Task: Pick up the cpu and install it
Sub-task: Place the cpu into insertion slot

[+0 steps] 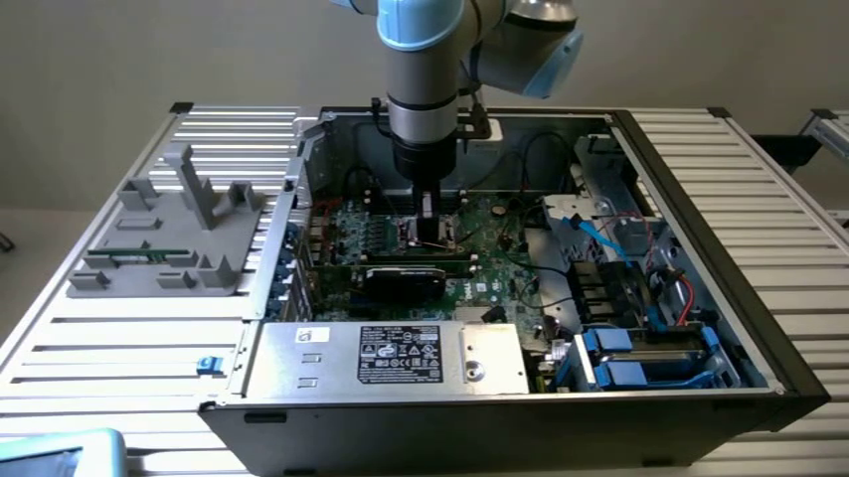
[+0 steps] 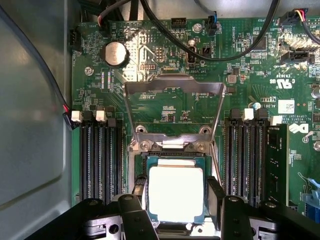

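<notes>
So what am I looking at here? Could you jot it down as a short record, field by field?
setting: open computer case on a slatted table
arm: reaches down into the case, over the motherboard
gripper: fingers closed on two opposite sides of the cpu
cpu: level, silvery top up, between the two banks of memory slots
metal load frame: swung open
</notes>
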`<state>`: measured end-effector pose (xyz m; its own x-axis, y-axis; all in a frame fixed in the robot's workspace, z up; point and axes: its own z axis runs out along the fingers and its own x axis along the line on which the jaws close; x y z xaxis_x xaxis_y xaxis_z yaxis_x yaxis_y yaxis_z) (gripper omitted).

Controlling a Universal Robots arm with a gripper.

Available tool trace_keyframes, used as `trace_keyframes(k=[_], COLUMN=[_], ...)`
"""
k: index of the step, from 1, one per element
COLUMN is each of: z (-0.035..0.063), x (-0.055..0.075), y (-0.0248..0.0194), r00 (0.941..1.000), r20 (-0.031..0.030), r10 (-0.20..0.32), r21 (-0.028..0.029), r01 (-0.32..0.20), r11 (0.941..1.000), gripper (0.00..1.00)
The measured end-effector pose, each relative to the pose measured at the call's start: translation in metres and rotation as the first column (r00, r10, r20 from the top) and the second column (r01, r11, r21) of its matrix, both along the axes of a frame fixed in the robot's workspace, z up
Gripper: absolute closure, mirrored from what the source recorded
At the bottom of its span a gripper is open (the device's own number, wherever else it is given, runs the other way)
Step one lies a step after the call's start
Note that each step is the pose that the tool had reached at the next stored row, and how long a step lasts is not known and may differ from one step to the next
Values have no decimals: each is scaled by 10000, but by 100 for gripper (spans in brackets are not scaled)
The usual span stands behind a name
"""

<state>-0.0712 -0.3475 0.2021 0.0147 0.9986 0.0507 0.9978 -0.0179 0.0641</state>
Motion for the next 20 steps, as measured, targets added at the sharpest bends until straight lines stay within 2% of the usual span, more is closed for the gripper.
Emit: trace_keyframes(k=[20], z=[-45], x=[-6], y=[16], r00=[10000], r20=[0], r10=[-1], r21=[6], r01=[1], r11=[10000], gripper=[44])
